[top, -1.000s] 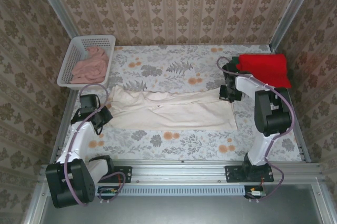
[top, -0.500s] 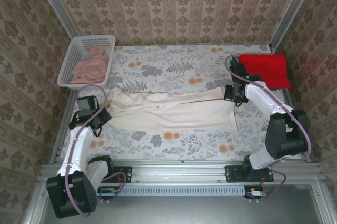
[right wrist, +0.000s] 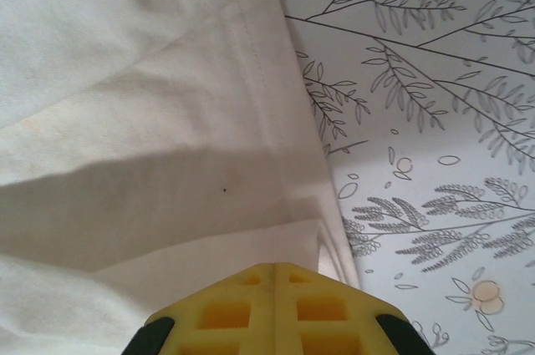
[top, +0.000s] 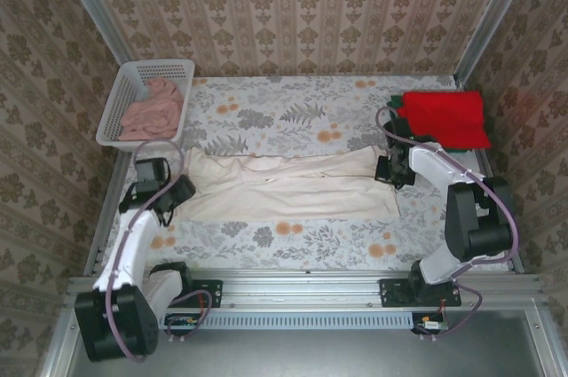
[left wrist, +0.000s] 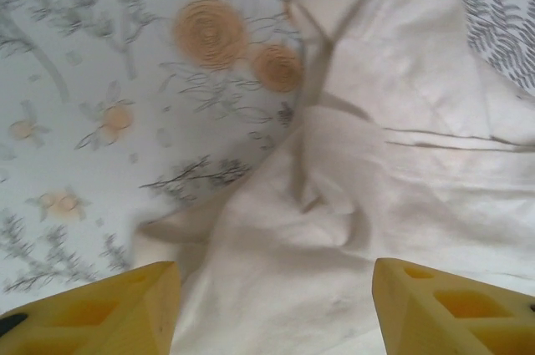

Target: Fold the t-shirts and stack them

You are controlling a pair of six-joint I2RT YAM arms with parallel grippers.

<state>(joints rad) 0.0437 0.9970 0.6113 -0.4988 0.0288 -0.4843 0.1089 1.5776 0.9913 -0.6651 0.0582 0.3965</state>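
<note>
Closing just now, the left gripper [left wrist: 272, 278], jaws apart and empty, is over the cream t-shirt [top: 293, 186] end nearer the basket [top: 114, 111], while the right gripper [top: 387, 168] sits closed at the farther end.

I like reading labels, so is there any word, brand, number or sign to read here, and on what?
None: no readable text stands on the cream-white t-shirt, the red t-shirt, the basket, the flowered tablecloth or the patterned wallpaper.
</note>
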